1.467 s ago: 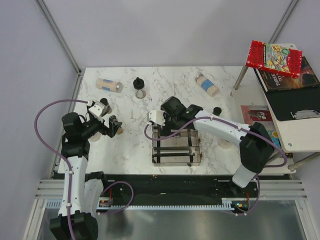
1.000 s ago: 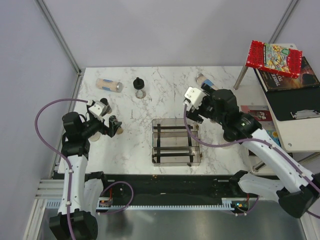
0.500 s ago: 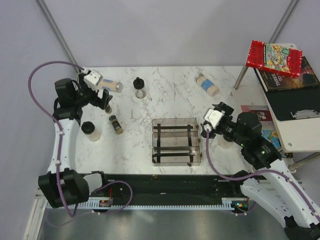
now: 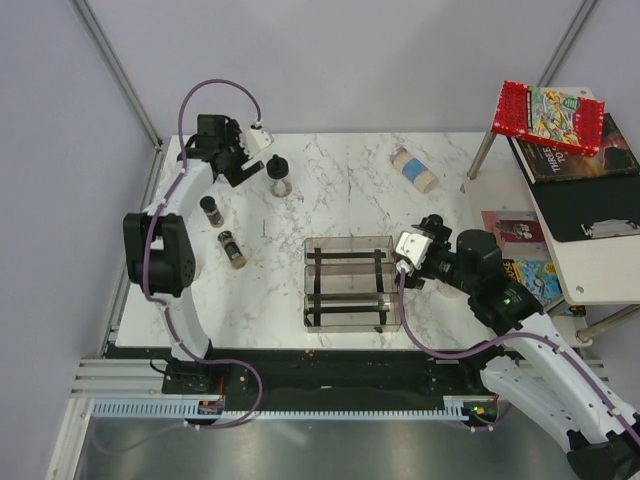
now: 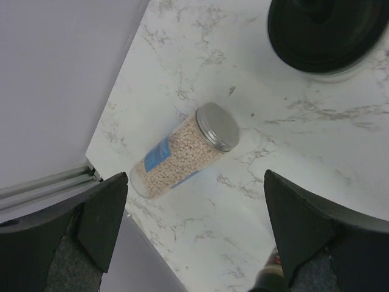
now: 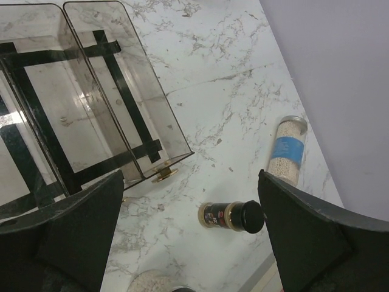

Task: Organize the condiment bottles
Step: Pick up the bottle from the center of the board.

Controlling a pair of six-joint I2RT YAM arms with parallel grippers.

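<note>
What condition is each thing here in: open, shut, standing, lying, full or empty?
Left gripper: open, empty.
Right gripper: open, empty.
Clear rack: all three compartments empty.
Corner beige bottle: lying, capped.
Far beige bottle: lying, capped.
Black-lidded jar: upright, lid on.
Spice bottle left of rack: lying on its side.
Spice bottle by right gripper: standing, capped.

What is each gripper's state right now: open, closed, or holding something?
Left gripper: open, holding nothing, over a lying beige-filled bottle.
Right gripper: open, holding nothing, beside the rack.
</note>
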